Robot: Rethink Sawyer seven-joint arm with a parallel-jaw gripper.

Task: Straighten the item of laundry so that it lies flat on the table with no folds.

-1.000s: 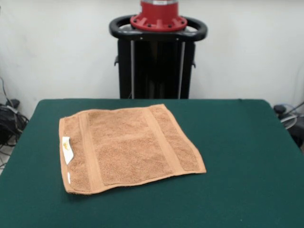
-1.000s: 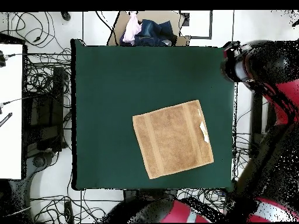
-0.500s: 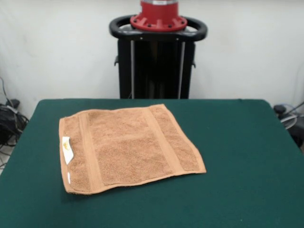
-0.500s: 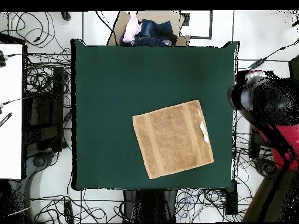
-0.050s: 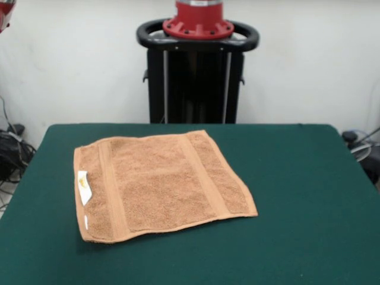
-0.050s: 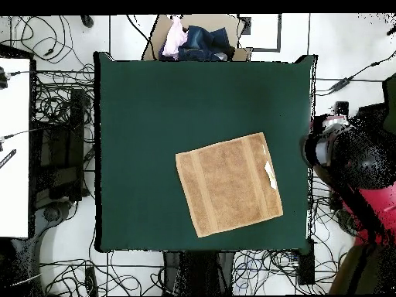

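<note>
The item of laundry [image 5: 160, 184], an orange-tan towel, lies spread out on the green table [image 5: 297, 208] left of centre, with two woven bands running across it and a white label [image 5: 84, 187] at its left edge. From above, the towel [image 6: 229, 185] sits slightly turned on the table [image 6: 170, 108], towards the lower right, label [image 6: 270, 175] at its right side. The red and black arm [image 6: 352, 158] hangs off the table's right edge in the overhead view. A red bit of the arm [image 5: 5, 12] shows in the top left corner of the front view. The gripper itself does not show in that view.
A box of clothes [image 6: 197, 40] stands beyond the table's top edge in the overhead view. A white desk [image 6: 14, 147] is at the left. Cables [image 6: 58, 93] cover the floor around the table.
The arm has shifted beside the table's right edge in the overhead view, and a red part of it now shows in the front view's corner. The towel has not moved.
</note>
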